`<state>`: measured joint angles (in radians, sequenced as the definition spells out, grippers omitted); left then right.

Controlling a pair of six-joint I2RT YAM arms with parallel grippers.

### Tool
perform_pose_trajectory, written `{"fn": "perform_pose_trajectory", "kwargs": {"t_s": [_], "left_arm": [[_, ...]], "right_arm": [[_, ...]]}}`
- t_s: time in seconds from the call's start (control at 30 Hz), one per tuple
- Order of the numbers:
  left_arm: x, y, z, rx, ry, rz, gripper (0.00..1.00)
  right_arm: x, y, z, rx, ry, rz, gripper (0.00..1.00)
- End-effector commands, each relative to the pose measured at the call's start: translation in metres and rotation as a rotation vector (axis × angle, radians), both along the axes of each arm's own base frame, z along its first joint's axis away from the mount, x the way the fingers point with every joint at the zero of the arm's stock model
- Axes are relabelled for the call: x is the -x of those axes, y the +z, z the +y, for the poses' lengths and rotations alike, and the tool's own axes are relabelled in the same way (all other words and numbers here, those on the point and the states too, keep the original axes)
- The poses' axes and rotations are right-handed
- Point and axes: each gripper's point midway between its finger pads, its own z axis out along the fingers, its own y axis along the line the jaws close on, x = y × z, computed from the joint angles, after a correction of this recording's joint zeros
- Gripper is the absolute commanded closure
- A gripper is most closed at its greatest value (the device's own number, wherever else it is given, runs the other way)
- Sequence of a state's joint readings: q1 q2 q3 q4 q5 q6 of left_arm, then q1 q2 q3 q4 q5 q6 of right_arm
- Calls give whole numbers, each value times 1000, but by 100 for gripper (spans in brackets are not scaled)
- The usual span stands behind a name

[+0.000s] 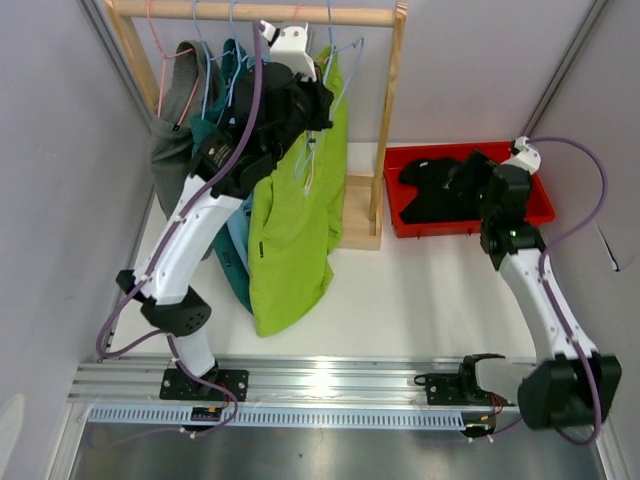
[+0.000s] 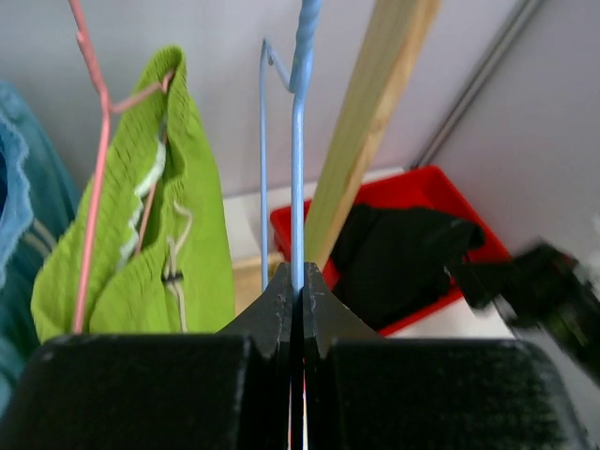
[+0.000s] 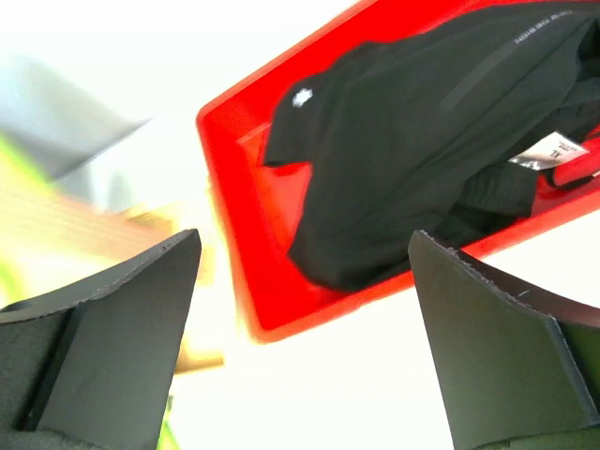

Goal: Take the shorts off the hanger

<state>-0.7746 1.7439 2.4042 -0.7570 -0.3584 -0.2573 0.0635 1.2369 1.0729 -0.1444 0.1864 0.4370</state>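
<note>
Left claw (image 2: pixel 302 281): clenched on blue hanger (image 2: pixel 298 141) wire. Right claw (image 3: pixel 305 244): released, empty, above black shorts (image 3: pixel 422 122) in red bin (image 3: pixel 234 187). Green shorts (image 2: pixel 178 206): on pink hanger (image 2: pixel 97 187). Advice: steady the hanger, grip cloth low, pull gently

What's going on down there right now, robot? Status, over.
Left gripper shut on blue hanger. Right gripper open above red bin, black shorts inside. Lime green shorts hang on the rack; nothing seen in the way.
</note>
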Motion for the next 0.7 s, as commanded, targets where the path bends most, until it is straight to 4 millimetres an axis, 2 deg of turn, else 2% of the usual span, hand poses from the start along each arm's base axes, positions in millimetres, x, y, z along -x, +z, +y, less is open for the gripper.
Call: {"fn": "perform_pose_trajectory", "kwargs": {"t_s": [0.0,0.1,0.13,0.17,0.2,0.23,0.33,0.4,0.43,0.47,0.53,0.57,0.6,0.63,0.67], "left_arm": [[-29,25,-3,67,-2,-95,100],[-47,22,-14,94,-12,-111,100],[-58,13,-20,90,-24,-101,100],[-63,15,-25,106,-37,-117,100],[-69,12,-27,109,-40,-117,100],[-76,7,-35,114,-56,-111,100],[-84,-6,-48,125,-92,-81,100],[-82,-13,-52,126,-110,-60,100],[-78,-10,-50,131,-116,-59,100],[-78,-19,-50,116,-116,-37,97],[-71,-15,-47,111,-129,-40,84],[-62,-7,-42,114,-136,-49,72],[-58,-6,-39,110,-139,-46,63],[-53,-4,-35,103,-142,-41,49],[-41,10,-27,115,-148,-60,44]], "right_arm": [[33,17,23,-26,59,-70,1],[53,7,43,-18,106,-57,1],[59,12,46,-18,118,-74,1],[62,9,49,-9,126,-69,1],[66,8,59,-2,154,-65,1],[69,8,59,7,147,-66,1],[73,2,68,34,160,-48,1],[74,-3,71,36,164,-40,0],[75,-6,74,34,172,-36,0],[74,-7,77,30,177,-37,1],[75,-11,81,26,186,-29,1],[75,-12,83,26,189,-27,1],[75,-11,85,25,192,-30,1],[75,-12,85,25,187,-30,1],[75,-12,89,25,196,-31,1]]}}
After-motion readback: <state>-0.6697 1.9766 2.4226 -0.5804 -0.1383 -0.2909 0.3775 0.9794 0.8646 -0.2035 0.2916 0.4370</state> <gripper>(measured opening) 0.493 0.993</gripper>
